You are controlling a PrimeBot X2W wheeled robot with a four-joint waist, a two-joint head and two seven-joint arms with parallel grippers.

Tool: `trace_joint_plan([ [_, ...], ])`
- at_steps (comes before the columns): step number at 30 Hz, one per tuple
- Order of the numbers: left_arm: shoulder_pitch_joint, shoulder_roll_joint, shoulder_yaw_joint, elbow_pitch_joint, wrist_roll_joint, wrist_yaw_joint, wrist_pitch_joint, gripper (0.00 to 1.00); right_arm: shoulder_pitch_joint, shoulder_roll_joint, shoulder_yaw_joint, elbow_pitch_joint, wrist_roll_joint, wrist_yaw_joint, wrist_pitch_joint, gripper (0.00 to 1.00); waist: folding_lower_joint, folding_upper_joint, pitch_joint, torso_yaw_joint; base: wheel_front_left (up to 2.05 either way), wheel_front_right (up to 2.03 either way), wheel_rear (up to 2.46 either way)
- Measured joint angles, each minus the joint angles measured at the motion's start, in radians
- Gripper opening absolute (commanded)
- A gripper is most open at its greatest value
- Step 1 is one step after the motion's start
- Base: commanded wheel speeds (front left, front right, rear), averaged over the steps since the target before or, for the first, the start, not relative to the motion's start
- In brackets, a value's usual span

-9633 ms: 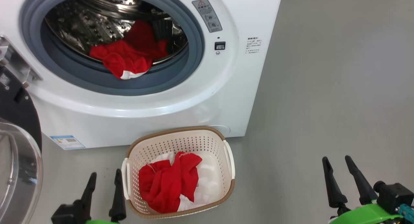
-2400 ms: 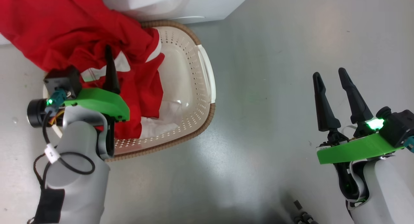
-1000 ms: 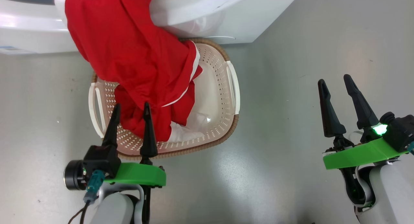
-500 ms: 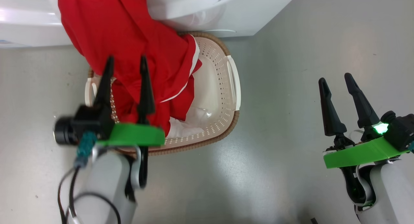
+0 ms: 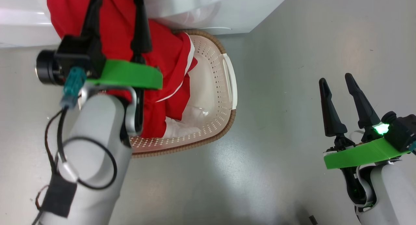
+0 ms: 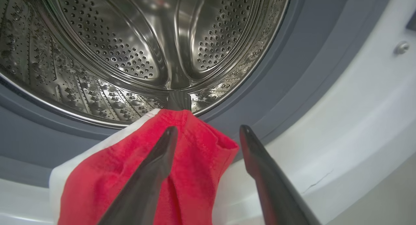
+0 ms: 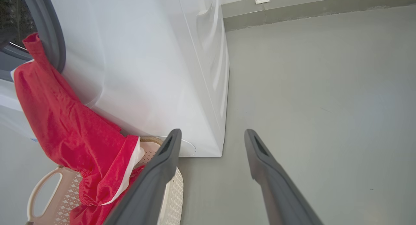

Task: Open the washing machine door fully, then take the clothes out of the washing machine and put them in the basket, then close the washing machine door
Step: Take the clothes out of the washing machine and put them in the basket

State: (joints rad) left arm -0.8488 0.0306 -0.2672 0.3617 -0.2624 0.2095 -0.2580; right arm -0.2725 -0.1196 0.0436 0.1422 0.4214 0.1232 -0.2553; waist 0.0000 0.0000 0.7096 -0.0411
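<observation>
The red clothes (image 5: 117, 30) hang out of the washing machine (image 5: 201, 10), down its white front and into the cream basket (image 5: 217, 78) on the floor. My left gripper (image 5: 115, 7) is raised before the machine's mouth, open. In the left wrist view the left gripper (image 6: 208, 130) has the cloth's upper end (image 6: 198, 160), caught on the drum's lip, behind its left finger and in the gap. My right gripper (image 5: 336, 80) stands open and empty over bare floor at the right. The right wrist view shows the clothes (image 7: 65, 127) draped into the basket (image 7: 39, 186). The washing machine door is out of view.
The steel drum (image 6: 130, 39) behind the grey rubber ring (image 6: 292, 72) holds nothing else that I can see. White fabric (image 5: 182, 127) lies on the basket's bottom under the red. Grey floor (image 5: 276, 121) stretches to the right, with a wall skirting (image 7: 308, 13) far off.
My left gripper has moved from the basket's near rim along the hanging red cloth to the machine's mouth, still open. The right arm has moved down and sideways.
</observation>
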Motion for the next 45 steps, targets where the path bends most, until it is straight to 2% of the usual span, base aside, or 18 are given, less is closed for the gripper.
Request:
trace_joint_plan([
  [9, -0.184, -0.006, -0.015, 0.254, -0.033, -0.005, 0.0, 1.0, 0.0, 0.002, 0.002, 0.001, 0.0, 0.0, 0.0, 1.0, 0.0, 0.0, -0.002, -0.004, 0.0, 0.0, 0.0],
  [19, -0.383, -0.007, -0.12, 0.562, -0.124, 0.011, 0.0, 1.0, 0.0, 0.009, 0.006, 0.002, 0.0, 0.0, 0.0, 1.0, 0.0, 0.0, -0.005, -0.014, 0.0, 0.0, 0.0],
  [27, -0.449, -0.007, -0.156, 0.674, -0.176, 0.011, -0.003, 1.0, 0.0, 0.016, 0.005, 0.002, 0.0, 0.0, 0.0, 1.0, 0.0, 0.0, -0.006, -0.019, 0.0, 0.0, 0.0],
  [28, -0.452, -0.007, -0.159, 0.683, -0.182, 0.01, -0.003, 0.9, 0.0, 0.017, 0.005, 0.002, 0.0, 0.0, 0.0, 1.0, 0.0, 0.0, -0.006, -0.019, 0.0, 0.0, 0.0],
  [29, -0.454, -0.008, -0.161, 0.688, -0.186, 0.01, -0.003, 0.9, 0.0, 0.017, 0.005, 0.002, 0.0, 0.0, 0.0, 1.0, 0.0, 0.0, -0.006, -0.019, 0.0, 0.0, 0.0],
  [31, -0.463, -0.008, -0.168, 0.705, -0.198, 0.009, -0.003, 0.32, 0.0, 0.017, 0.005, 0.002, 0.0, 0.0, 0.0, 1.0, 0.0, 0.0, -0.007, -0.018, 0.0, 0.0, 0.0],
  [32, -0.465, -0.008, -0.173, 0.709, -0.2, 0.008, -0.003, 0.13, 0.0, 0.017, 0.005, 0.002, 0.0, 0.0, 0.0, 1.0, 0.0, 0.0, -0.007, -0.018, 0.0, 0.0, 0.0],
  [33, -0.465, -0.009, -0.177, 0.713, -0.206, 0.002, -0.003, 0.0, 0.0, 0.017, 0.005, 0.002, 0.0, 0.0, 0.0, 1.0, 0.0, 0.0, -0.008, -0.017, 0.0, 0.0, 0.0],
  [40, -0.467, -0.01, -0.196, 0.713, -0.244, -0.008, -0.003, 0.0, 0.0, 0.016, 0.004, 0.001, 0.0, 0.0, 0.0, 1.0, 0.0, 0.0, -0.01, -0.013, 0.0, 0.0, 0.0],
  [45, -0.458, -0.01, -0.173, 0.635, -0.247, -0.007, -0.002, 0.0, 0.0, 0.016, 0.0, 0.001, 0.0, 0.0, 0.0, 1.0, 0.0, 0.0, -0.012, -0.006, 0.0, 0.0, 0.0],
])
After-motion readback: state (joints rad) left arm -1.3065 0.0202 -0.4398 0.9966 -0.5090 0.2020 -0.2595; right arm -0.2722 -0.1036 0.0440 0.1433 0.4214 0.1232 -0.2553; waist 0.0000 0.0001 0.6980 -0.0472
